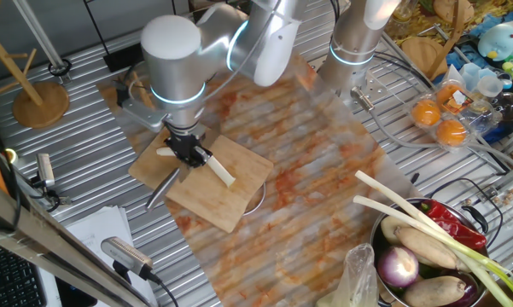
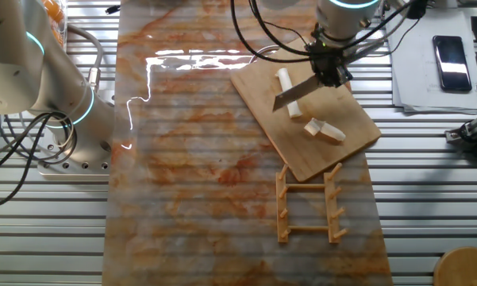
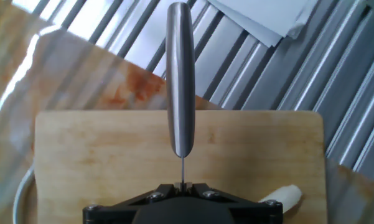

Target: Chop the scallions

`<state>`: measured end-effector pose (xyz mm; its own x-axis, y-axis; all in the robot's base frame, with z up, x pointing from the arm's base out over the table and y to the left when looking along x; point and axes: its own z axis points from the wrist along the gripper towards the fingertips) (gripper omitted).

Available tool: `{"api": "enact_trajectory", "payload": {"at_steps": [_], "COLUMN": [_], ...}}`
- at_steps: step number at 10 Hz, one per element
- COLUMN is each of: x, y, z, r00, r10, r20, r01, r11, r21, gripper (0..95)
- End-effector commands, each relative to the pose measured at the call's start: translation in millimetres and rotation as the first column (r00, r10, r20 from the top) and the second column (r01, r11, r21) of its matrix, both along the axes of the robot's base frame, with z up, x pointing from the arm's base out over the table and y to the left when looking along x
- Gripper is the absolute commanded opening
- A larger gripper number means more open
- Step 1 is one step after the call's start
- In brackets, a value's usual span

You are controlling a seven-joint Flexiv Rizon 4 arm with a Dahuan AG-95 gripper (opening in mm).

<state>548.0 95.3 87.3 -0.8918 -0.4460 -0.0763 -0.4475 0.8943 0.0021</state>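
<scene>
My gripper is shut on a steel knife over the wooden cutting board. In the hand view the knife's handle points straight away from the gripper, the thin blade pinched between the jaws. A long pale scallion piece lies on the board just right of the gripper, and a short one lies to its left. In the other fixed view the knife crosses the long scallion stalk, with cut chunks beside it. One scallion end shows at the lower right of the hand view.
A metal bowl with an onion, red pepper and long green-leaved stalks stands front right. Oranges sit at the back right. A wooden rack lies near the board, a phone on paper beyond it. A second arm's base stands at the side.
</scene>
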Motion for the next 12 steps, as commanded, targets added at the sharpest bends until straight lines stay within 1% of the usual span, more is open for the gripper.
{"api": "enact_trajectory", "payload": {"at_steps": [1,2,3,4,5,7,8,10,12], "x": [-10.6,-17.1,-22.0,-27.5,-29.2,-31.3,-32.0,-31.2,-26.6], "y": [1.9,-1.3,-3.7,-6.1,-6.7,-5.7,-5.2,-4.7,-2.3], "z": [8.2,4.7,1.9,-1.1,-1.5,1.2,2.3,3.0,6.3], "r00": [1.0,0.998,0.998,0.998,0.998,0.999,0.998,0.998,0.997], "r10": [-0.019,0.009,0.007,0.002,0.002,-0.008,-0.01,-0.018,-0.016], "r20": [0.003,0.055,0.067,0.066,0.065,0.054,0.055,0.062,0.072], "r01": [0.019,-0.008,-0.007,-0.002,-0.002,0.009,0.01,0.018,0.016], "r11": [1.0,1.0,1.0,1.0,1.0,1.0,1.0,1.0,1.0], "r21": [-0.014,-0.008,-0.004,-0.009,-0.01,-0.013,-0.011,0.0,0.011], "gripper": [0.0,0.0,0.0,0.0,0.0,0.0,0.0,0.0,0.0]}}
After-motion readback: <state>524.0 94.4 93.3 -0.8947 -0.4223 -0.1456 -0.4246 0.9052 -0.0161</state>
